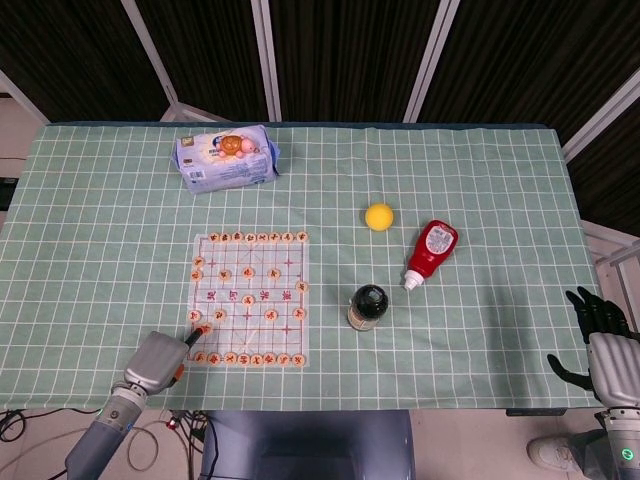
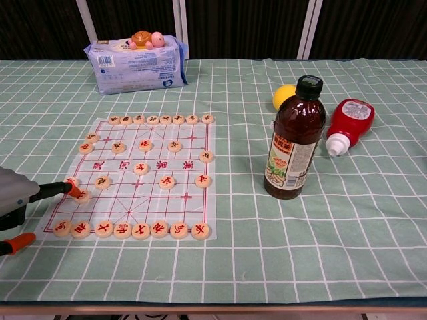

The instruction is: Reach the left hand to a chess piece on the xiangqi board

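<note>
The xiangqi board lies left of centre on the green checked cloth, with round wooden pieces along its far and near rows and several scattered between. My left hand is at the board's near left corner. One orange-tipped finger stretches out over the board's left edge and touches a chess piece in the second row from the front. In the chest view the left hand shows at the left edge, holding nothing. My right hand hangs off the table's right front corner, its fingers apart.
A dark bottle stands upright right of the board. A red squeeze bottle lies beyond it, beside a yellow ball. A wipes pack with small toys on top sits at the back left.
</note>
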Controlling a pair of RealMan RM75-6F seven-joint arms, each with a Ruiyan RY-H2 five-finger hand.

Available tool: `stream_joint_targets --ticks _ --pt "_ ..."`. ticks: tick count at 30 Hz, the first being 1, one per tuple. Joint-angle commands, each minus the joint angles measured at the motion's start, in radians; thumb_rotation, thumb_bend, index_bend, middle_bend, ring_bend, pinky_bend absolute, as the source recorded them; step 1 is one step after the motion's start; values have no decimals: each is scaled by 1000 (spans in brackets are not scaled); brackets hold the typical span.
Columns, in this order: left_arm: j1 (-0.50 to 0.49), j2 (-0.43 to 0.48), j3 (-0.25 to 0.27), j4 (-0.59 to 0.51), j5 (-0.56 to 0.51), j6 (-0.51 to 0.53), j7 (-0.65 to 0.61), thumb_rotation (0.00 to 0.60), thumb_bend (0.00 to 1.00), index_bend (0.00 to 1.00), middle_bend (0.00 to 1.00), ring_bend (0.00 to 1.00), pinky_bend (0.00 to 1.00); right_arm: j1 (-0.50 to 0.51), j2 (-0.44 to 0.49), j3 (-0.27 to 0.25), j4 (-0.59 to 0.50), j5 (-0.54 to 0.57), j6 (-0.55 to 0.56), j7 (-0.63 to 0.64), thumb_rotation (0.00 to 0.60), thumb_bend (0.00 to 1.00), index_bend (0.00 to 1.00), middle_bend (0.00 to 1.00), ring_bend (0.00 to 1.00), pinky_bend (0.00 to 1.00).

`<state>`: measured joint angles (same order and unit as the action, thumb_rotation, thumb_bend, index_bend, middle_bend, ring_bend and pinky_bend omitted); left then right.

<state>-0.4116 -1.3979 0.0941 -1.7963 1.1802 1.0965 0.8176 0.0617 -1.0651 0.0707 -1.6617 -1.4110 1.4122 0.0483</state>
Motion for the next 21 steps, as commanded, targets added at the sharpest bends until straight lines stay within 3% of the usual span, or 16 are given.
stream_joint_targets --ticks 1,21 --pt "-4 -5 -1 -2 0 0 4 600 405 160 1000 824 893 0 0 0 0 0 0 1 600 291 0 0 0 0" --pt "-23 -26 5 -13 -18 5 15 600 406 158 1000 824 895 0 1 0 1 -1 1 4 600 292 0 0 0 0"
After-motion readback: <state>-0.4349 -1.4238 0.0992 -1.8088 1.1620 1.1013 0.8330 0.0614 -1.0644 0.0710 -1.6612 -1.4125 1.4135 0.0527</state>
